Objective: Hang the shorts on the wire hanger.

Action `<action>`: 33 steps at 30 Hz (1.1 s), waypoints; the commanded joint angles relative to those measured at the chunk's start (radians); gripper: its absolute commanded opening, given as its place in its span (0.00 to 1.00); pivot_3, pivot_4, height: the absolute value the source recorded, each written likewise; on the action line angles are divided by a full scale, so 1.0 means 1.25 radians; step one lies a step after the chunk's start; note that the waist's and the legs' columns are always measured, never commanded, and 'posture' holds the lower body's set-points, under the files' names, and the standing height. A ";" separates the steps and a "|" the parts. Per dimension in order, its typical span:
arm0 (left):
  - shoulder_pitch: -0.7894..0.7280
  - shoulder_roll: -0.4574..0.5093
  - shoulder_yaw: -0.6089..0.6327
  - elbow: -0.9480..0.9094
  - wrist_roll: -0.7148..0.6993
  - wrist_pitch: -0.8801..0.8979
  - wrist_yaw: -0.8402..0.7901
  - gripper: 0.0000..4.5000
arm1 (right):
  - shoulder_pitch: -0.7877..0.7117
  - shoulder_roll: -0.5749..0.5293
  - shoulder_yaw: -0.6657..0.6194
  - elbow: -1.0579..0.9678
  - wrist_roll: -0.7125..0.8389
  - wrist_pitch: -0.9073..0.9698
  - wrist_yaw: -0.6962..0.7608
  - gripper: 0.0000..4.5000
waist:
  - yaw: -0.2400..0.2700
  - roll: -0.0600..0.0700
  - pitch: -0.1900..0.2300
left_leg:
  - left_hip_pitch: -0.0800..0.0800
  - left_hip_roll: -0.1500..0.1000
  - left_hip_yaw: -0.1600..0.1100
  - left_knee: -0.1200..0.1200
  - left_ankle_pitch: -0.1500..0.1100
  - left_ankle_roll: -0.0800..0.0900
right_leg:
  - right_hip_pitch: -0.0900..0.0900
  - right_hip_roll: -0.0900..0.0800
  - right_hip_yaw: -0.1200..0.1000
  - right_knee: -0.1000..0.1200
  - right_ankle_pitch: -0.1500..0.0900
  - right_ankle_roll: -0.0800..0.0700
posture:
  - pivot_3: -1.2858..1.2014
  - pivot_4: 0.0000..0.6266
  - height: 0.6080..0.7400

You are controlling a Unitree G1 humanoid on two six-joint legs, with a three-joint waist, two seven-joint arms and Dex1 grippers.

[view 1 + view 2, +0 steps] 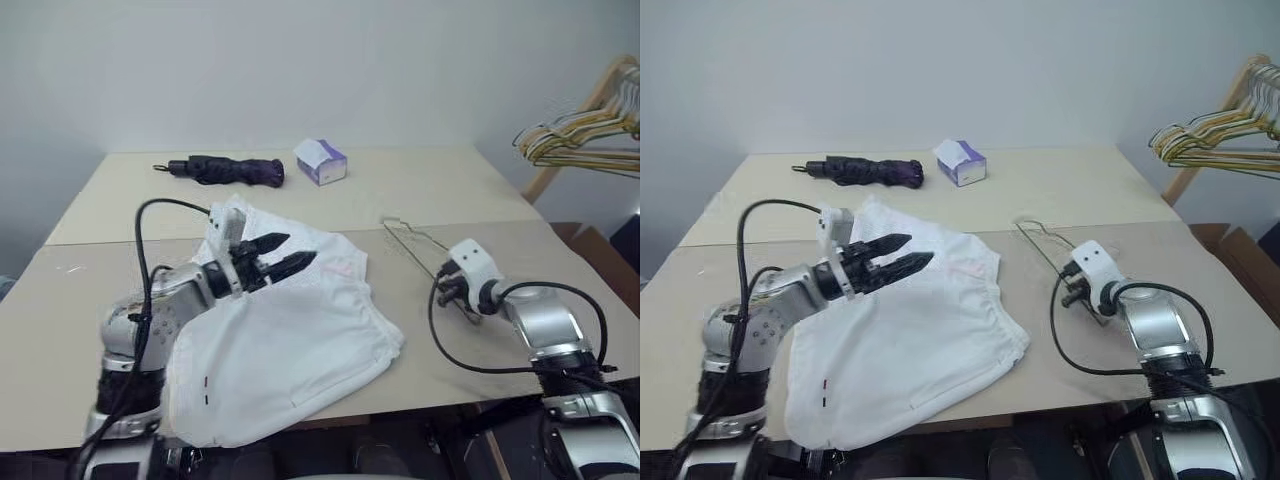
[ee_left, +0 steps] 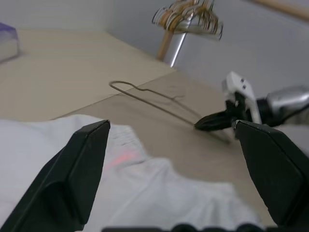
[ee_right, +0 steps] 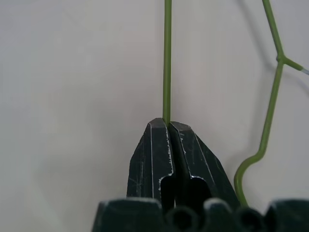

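The white shorts (image 1: pixel 300 350) lie spread on the table in front of me, one hem hanging over the front edge. My left gripper (image 1: pixel 300 249) hovers just above their upper part, pointing right, its black fingers (image 2: pixel 82 164) open with nothing between them. To the right of the shorts the thin wire hanger (image 1: pixel 412 238) lies flat on the table, hook on its right side. My right gripper (image 3: pixel 167 123) is shut on one straight wire of the hanger (image 3: pixel 167 58) at its near end; the same grip shows in the left wrist view (image 2: pixel 202 125).
A folded dark purple umbrella (image 1: pixel 225 170) and a white-and-purple tissue box (image 1: pixel 321 161) lie at the back of the table. A bunch of coloured hangers on a wooden rack (image 1: pixel 590 130) stands off the table's right side. A seam crosses the tabletop (image 1: pixel 100 330).
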 commanded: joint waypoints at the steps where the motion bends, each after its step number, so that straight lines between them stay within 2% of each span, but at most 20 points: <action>1: -0.024 -0.084 0.082 0.011 -0.182 0.070 0.113 1.00 | 0.017 0.023 -0.033 -0.175 0.014 -0.094 -0.036 0.01 | 0.003 0.000 0.000 | 0.000 0.000 0.000 0.000 0.000 0.000 | 0.000 0.000 0.000 0.000 0.000 0.000 | 0.49 0.00 1.00; 5: -0.049 -0.195 0.109 0.047 -0.280 0.059 0.239 1.00 | 0.046 0.082 -0.007 -0.273 0.024 -0.167 -0.061 0.01 | 0.005 0.000 0.000 | 0.002 -0.001 -0.002 0.001 0.000 0.000 | 0.003 -0.001 -0.001 0.000 0.001 0.001 | 0.49 0.00 1.00; 8: -0.073 -0.248 0.124 0.065 -0.328 0.028 0.302 1.00 | 0.064 0.108 0.015 -0.317 0.028 -0.208 -0.058 0.01 | 0.008 0.000 0.000 | 0.002 -0.002 -0.002 0.002 0.000 0.000 | 0.004 -0.001 -0.001 -0.001 0.001 0.001 | 0.49 0.00 1.00; 12: -0.103 -0.275 0.139 0.085 -0.365 -0.013 0.359 1.00 | 0.074 0.129 0.034 -0.347 0.026 -0.261 -0.062 0.01 | 0.005 0.000 0.000 | 0.001 -0.002 -0.002 0.002 0.000 0.000 | 0.004 0.000 -0.001 -0.003 0.001 0.001 | 0.49 0.00 1.00; 15: -0.101 -0.255 0.112 0.075 -0.339 -0.023 0.339 1.00 | 0.081 0.133 0.048 -0.355 0.024 -0.283 -0.054 0.01 | 0.002 0.000 0.000 | 0.002 -0.002 -0.002 0.002 0.000 0.000 | 0.004 0.000 -0.001 -0.003 0.002 0.001 | 0.49 0.00 1.00; 19: -0.087 -0.257 0.089 0.071 -0.318 -0.047 0.351 0.81 | 0.092 0.117 0.066 -0.350 0.010 -0.309 -0.042 0.00 | 0.004 0.000 0.000 | 0.002 -0.002 -0.001 0.002 0.000 0.000 | 0.005 0.000 -0.001 -0.004 0.002 0.000 | 0.49 0.00 1.00; 30: -0.081 -0.261 0.060 0.062 -0.286 -0.102 0.369 0.01 | 0.097 0.114 0.098 -0.347 -0.020 -0.336 -0.053 0.00 | 0.003 0.000 0.000 | 0.001 -0.002 0.000 0.002 0.000 0.000 | 0.005 0.000 -0.002 -0.005 0.002 0.000 | 0.49 0.00 1.00; 33: -0.084 -0.255 0.049 0.078 -0.243 -0.117 0.374 0.00 | 0.097 0.113 0.113 -0.339 -0.055 -0.369 -0.064 0.00 | 0.004 0.000 0.000 | 0.001 -0.002 0.000 0.002 0.000 0.000 | 0.005 0.001 -0.002 -0.006 0.002 0.000 | 0.49 0.00 1.00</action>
